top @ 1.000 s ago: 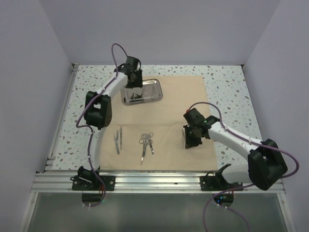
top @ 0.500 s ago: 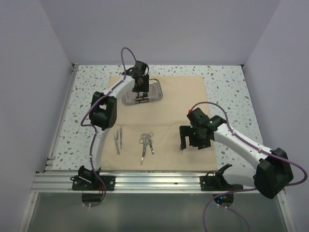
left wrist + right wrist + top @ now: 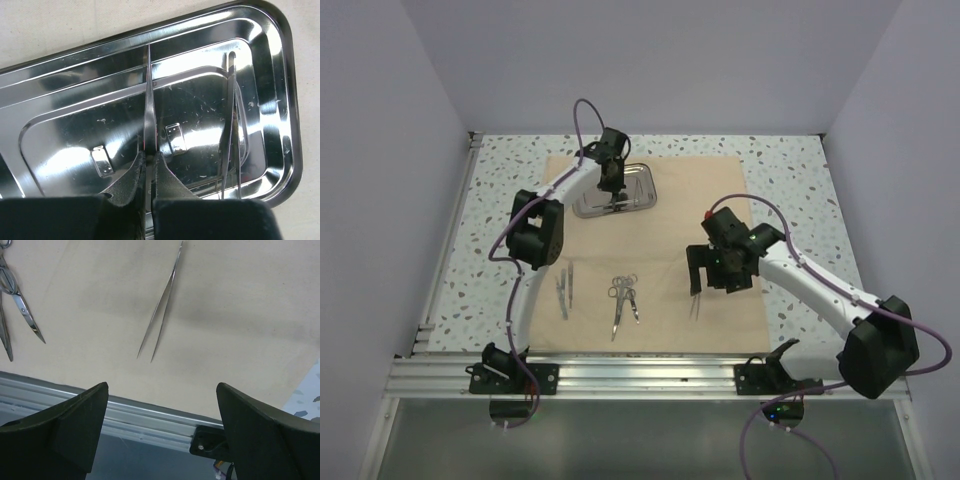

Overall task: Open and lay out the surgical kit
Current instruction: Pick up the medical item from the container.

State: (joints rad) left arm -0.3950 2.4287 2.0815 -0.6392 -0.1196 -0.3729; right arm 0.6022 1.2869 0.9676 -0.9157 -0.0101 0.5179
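Note:
The surgical kit lies opened out: a beige cloth (image 3: 700,200) spread flat, with the steel tray (image 3: 638,196) on its far left part. My left gripper (image 3: 148,155) reaches into the tray (image 3: 75,75) and is shut on a thin silver instrument (image 3: 149,100) that points away from the fingers. A second thin instrument (image 3: 232,125) lies in the tray to the right. My right gripper (image 3: 161,386) hovers open over the cloth's near right part, above a pair of tweezers (image 3: 161,315) lying free. Scissors (image 3: 623,295) and another pair of tweezers (image 3: 563,290) lie on the near cloth.
The aluminium rail (image 3: 150,415) runs along the table's near edge just below the right gripper. Speckled tabletop (image 3: 800,190) surrounds the cloth, and white walls enclose three sides. Scissor tips (image 3: 20,315) show at the left of the right wrist view.
The left gripper moved over the tray and closed on a thin instrument. The right gripper opened, leaving the tweezers on the cloth, and lifted slightly away.

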